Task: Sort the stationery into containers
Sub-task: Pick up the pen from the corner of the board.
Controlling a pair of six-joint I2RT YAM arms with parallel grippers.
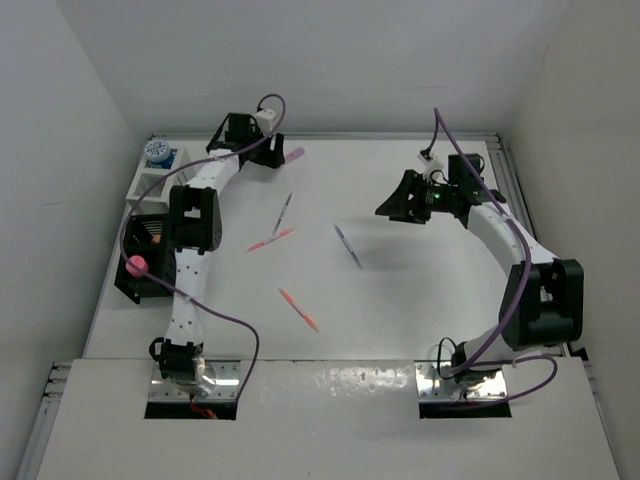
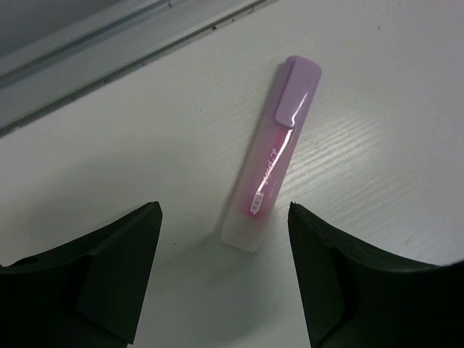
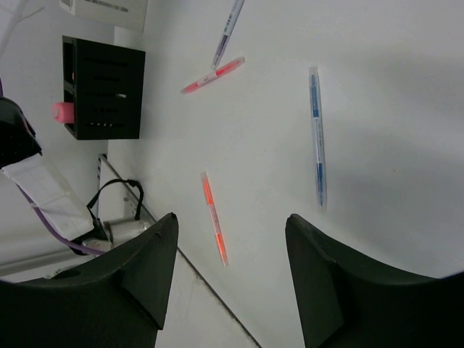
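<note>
A pink highlighter with a lilac cap (image 2: 272, 156) lies on the table at the far left (image 1: 293, 155). My left gripper (image 2: 224, 212) is open just short of its near end, not touching it (image 1: 268, 155). My right gripper (image 3: 232, 221) is open and empty, held above the table right of centre (image 1: 398, 206). Loose on the table lie an orange pen (image 1: 298, 309), a blue pen (image 1: 348, 246), a pink-orange pen (image 1: 270, 240) and a blue-purple pen (image 1: 283, 212). The black organiser (image 1: 140, 285) holds a pink-capped bottle (image 1: 136, 265). The white organiser (image 1: 145, 183) holds a blue-capped jar (image 1: 157, 151).
A raised rail (image 2: 109, 43) runs along the table's far edge just behind the highlighter. Walls close in on the left, back and right. The left arm's upper link (image 1: 190, 215) lies beside the black organiser. A metal rail (image 1: 505, 170) runs along the right edge.
</note>
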